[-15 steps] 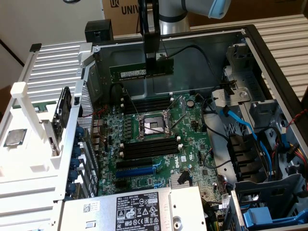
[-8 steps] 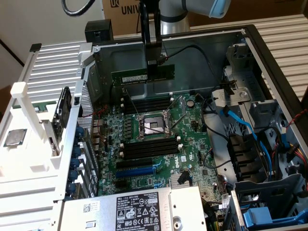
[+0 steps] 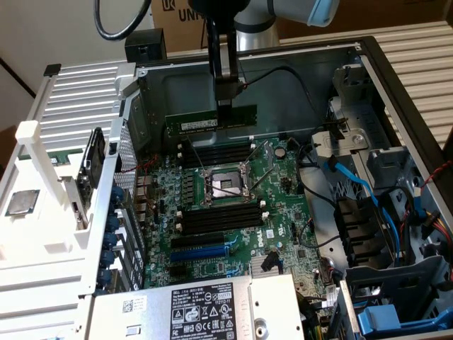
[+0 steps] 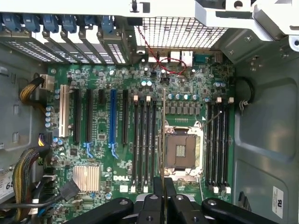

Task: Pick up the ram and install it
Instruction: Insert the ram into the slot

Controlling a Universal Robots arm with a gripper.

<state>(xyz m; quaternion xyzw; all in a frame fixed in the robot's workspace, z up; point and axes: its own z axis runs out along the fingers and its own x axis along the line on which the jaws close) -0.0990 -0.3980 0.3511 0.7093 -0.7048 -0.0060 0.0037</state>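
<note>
Inside an opened desktop computer case (image 3: 396,92), laid on its side, a green motherboard (image 3: 283,191) is seen spread directly beneath the gripper (image 3: 225,106) of a Universal Robots arm (image 3: 283,10). A silver power supply (image 3: 205,308) bearing a Dell label is seen well below and in front of the gripper, at the near edge of the case. Blue cables (image 3: 354,184) are draped through the drive bay, well off to the gripper's side, on the exterior view's right.

Two banks of long black memory slots with white end clips are seen on the board: one (image 3: 216,152) well below the gripper, the other (image 3: 219,216) farther off, with the open processor socket (image 3: 226,185) set between them.

The ram (image 3: 211,120), a dark green stick with a small white label, is gripped by its upper edge between the closed fingers and is held level, clear of the board, high above the slot banks. In the wrist view the ram (image 4: 163,154) is seen edge-on as a thin line running out from the gripper (image 4: 163,196), between a slot bank (image 4: 144,140) and the socket (image 4: 183,151).

A square silver processor chip (image 3: 23,202) is seen resting on a white fixture (image 3: 42,234), well apart from the gripper, on the exterior view's left.
</note>
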